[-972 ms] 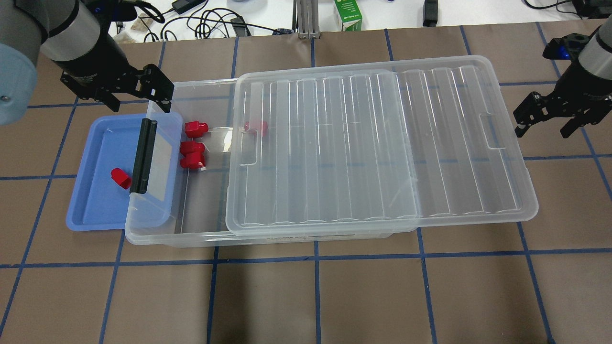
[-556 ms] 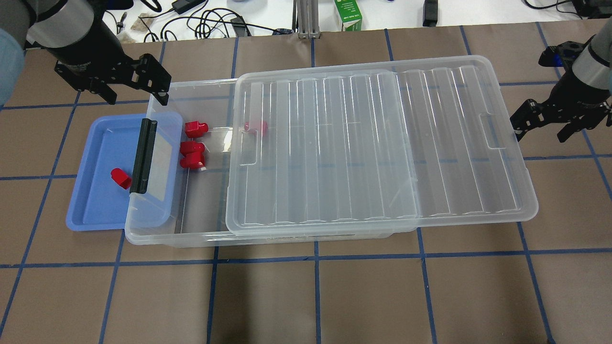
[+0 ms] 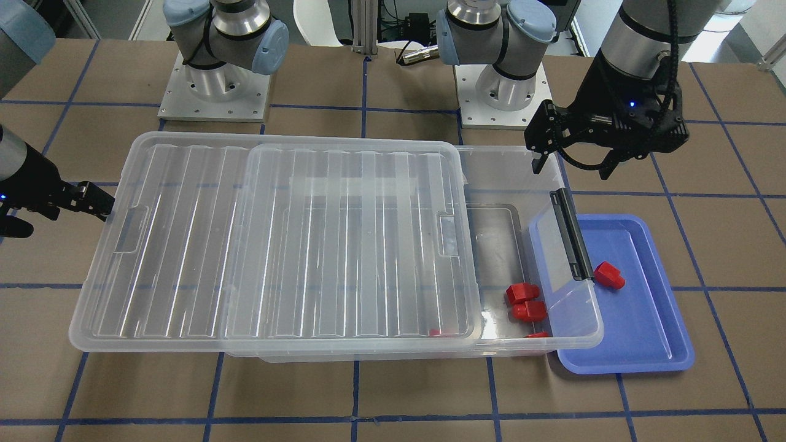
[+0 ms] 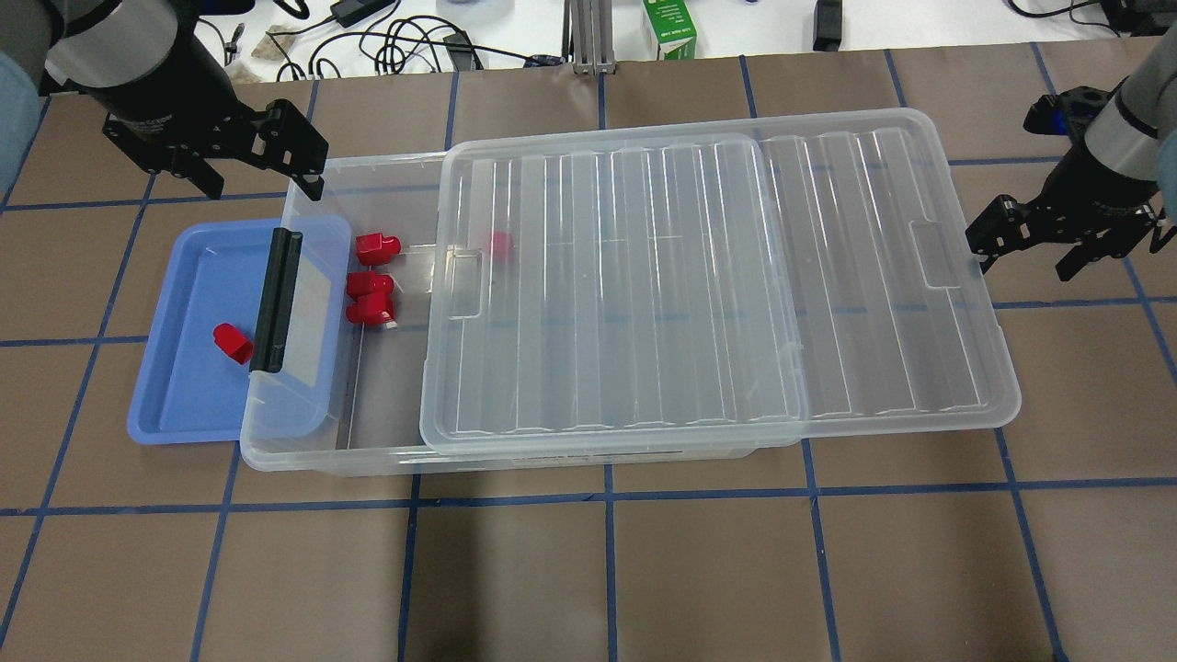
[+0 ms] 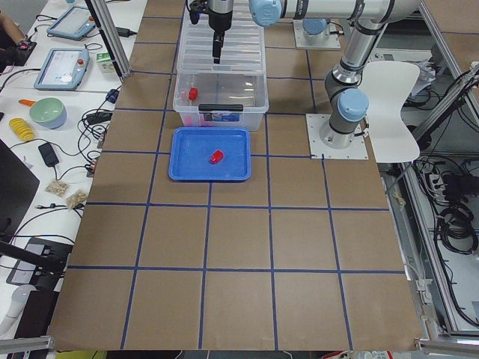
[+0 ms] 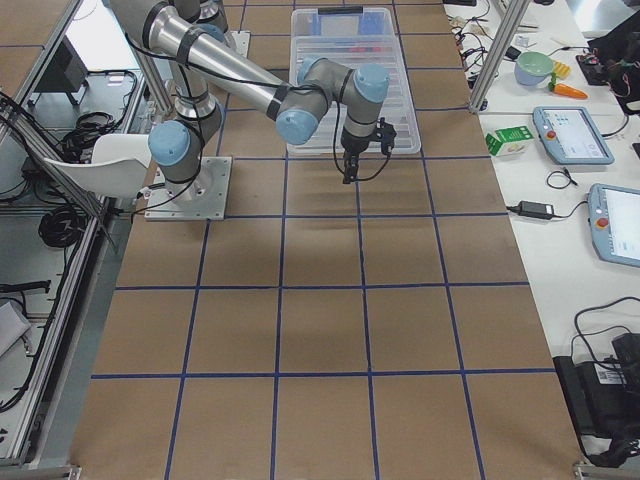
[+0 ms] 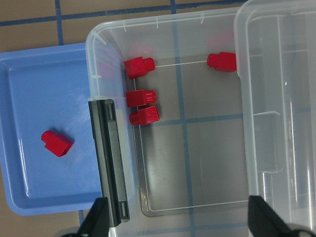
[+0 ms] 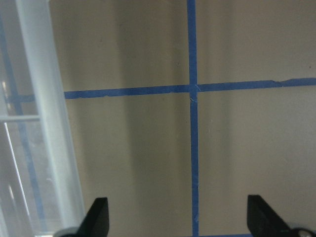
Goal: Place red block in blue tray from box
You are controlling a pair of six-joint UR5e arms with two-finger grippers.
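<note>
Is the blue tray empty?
No, one red block lies inside the blue tray.

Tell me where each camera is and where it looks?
Front-facing: across the table, facing the robot, down on the box; bases, left gripper show.
Overhead: behind the robot, looking forward and down; right gripper shows too.
Exterior left: table's end by the blue tray, looking along it; left arm nearest.
Exterior right: opposite end; right arm nearest.
Left wrist: straight down on the box's open end, the red block in the tray at left; fingertips show.
Right wrist: down on table beside the lid; fingertips show.
Shared: front-facing and overhead both see that block.
</note>
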